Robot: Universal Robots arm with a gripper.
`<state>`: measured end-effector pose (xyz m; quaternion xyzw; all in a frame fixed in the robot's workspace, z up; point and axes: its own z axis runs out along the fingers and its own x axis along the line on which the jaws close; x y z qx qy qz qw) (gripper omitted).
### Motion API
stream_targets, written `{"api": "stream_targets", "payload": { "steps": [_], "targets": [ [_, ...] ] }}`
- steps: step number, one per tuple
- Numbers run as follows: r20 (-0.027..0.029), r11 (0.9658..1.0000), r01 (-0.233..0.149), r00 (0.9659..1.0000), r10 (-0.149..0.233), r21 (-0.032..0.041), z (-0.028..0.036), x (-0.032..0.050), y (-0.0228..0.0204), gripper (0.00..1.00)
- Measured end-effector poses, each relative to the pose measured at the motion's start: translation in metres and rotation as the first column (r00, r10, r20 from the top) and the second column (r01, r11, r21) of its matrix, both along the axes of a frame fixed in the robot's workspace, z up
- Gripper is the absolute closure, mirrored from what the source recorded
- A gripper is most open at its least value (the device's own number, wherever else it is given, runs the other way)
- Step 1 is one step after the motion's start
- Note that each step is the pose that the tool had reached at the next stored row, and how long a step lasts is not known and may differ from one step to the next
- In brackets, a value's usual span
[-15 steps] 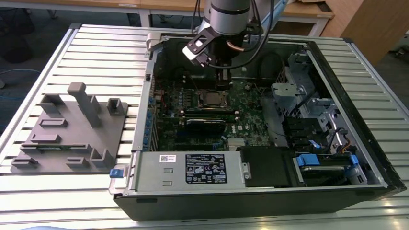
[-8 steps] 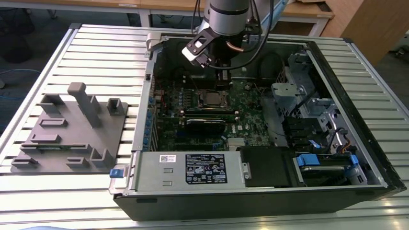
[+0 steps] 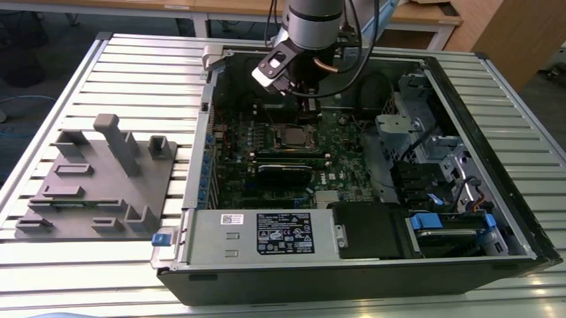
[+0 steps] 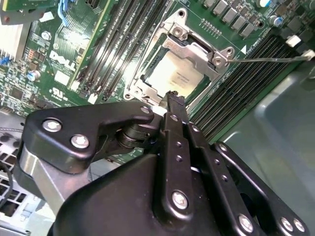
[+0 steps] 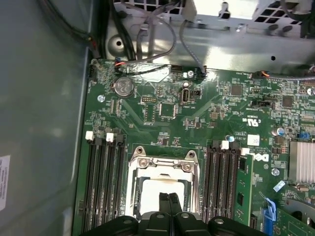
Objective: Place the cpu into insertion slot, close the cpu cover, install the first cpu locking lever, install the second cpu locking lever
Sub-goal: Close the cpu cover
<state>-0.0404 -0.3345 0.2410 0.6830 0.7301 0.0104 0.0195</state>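
Held the pincer [image 4: 174,97] narrow, fingertips pressed together on nothing, low inside the open computer case [image 3: 354,281]. Poised just above the near edge of the insertion slot [image 3: 289,136], not plainly touching it. Found the cpu [image 4: 172,73] seated in that slot right ahead of the tips, dull metal top up and catching the light. Found the cpu cover [image 4: 199,49] lying down around the chip, framing it through the square window. Noted, a little past the cover's far corner, a thin locking lever [image 4: 268,59] of wire reaching away over the memory slots [image 4: 246,83]; could not tell latched from loose. Judged the placing and the covering done, and a lever the step in hand. Best done, by that reading, with tips shut as a single pushing finger: bearing on the wire alone, down and then sideways under its hook, well clear of the chip's bare top and the small parts on the green board [image 5: 197,108]. Risked a slip off so thin a wire, so slow and square. Flanked on both sides of the pincer by more memory slots in the first wrist view. Caught, further off beyond the case wall, a grey parts fixture [image 3: 97,179] on the slatted counter [image 3: 142,59], well apart from the pincer.
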Motion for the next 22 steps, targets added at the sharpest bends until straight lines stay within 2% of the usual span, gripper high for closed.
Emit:
{"api": "stream_targets", "payload": {
  "steps": [6, 11, 17, 22],
  "targets": [
    [0.0001, 0.9987, -0.05, 0.9987, 0.05, 0.0025, -0.0004, -0.001, 0.0, 0.9],
    [0.0001, 0.9953, -0.097, 0.9953, 0.097, 0.0034, -0.0006, -0.0014, 0.0, 0.9],
    [0.0001, 0.9878, -0.155, 0.9878, 0.155, 0.0037, -0.0007, -0.0016, 0.0, 0.9],
    [0.0002, 0.9789, -0.204, 0.9789, 0.204, 0.0037, -0.0008, -0.0017, 0.0, 0.9]
  ]
}}
